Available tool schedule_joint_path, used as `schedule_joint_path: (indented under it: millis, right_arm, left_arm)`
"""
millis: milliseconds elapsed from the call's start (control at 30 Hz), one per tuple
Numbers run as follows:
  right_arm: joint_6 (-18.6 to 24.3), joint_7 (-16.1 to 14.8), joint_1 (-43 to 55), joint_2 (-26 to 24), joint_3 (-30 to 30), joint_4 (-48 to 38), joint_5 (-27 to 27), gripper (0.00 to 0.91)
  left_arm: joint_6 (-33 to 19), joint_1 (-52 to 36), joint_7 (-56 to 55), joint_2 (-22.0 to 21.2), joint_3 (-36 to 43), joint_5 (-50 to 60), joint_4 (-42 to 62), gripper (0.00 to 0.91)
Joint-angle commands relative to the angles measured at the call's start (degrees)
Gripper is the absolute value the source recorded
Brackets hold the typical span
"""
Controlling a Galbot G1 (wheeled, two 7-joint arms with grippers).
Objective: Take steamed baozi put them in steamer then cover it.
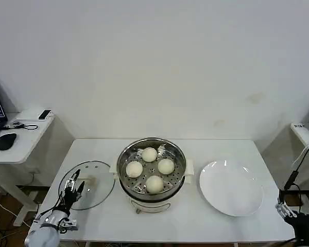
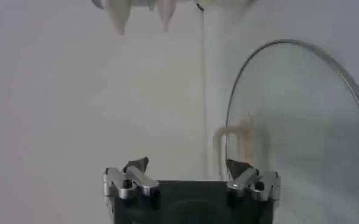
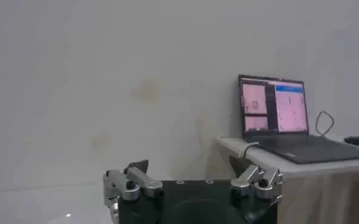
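Observation:
Several cream-white baozi (image 1: 149,154) lie on the perforated tray inside the steel steamer (image 1: 125,158) at the middle of the white table. The glass cover (image 1: 95,191) lies flat on the table to the steamer's left, its cream bar handle (image 2: 240,139) up. My left gripper (image 1: 72,189) hovers open at the cover's near left edge, and the cover (image 2: 298,122) sits just beyond one finger of the left gripper (image 2: 188,170) in the left wrist view. My right gripper (image 1: 284,209) waits open off the table's near right corner, and the right gripper (image 3: 188,171) holds nothing.
A flat white plate (image 1: 232,188) lies to the right of the steamer. A side table (image 1: 26,135) with a mouse stands to the left of the main table. A laptop (image 3: 273,106) sits on another side table on the right.

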Motion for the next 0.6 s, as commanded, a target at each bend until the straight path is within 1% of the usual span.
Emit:
schedule_joint_path:
  millis: [33, 533, 567, 600]
  right_arm:
    - [-0.1, -0.5, -0.3, 0.6, 0.3, -0.4, -0.7, 0.907]
    - [0.7, -1.2, -0.1, 1.3, 0.1, -2.3, -2.2, 0.907]
    - [0.7, -1.2, 0.0, 1.3, 0.1, -2.4, -2.4, 0.907]
    - [0.8, -1.2, 0.0, 1.3, 0.1, -2.4, -2.4, 0.907]
  left_arm:
    - [0.6, -3.8, 0.2, 0.1, 2.0, 0.9, 3.4, 0.907]
    - [1.3, -8.1, 0.6, 0.2, 3.9, 1.4, 8.1, 0.907]
    - [1.3, -8.6, 0.5, 0.1, 3.9, 1.6, 8.7, 0.564]
    - [1.2, -8.8, 0.5, 0.0, 3.9, 1.6, 9.0, 0.453]
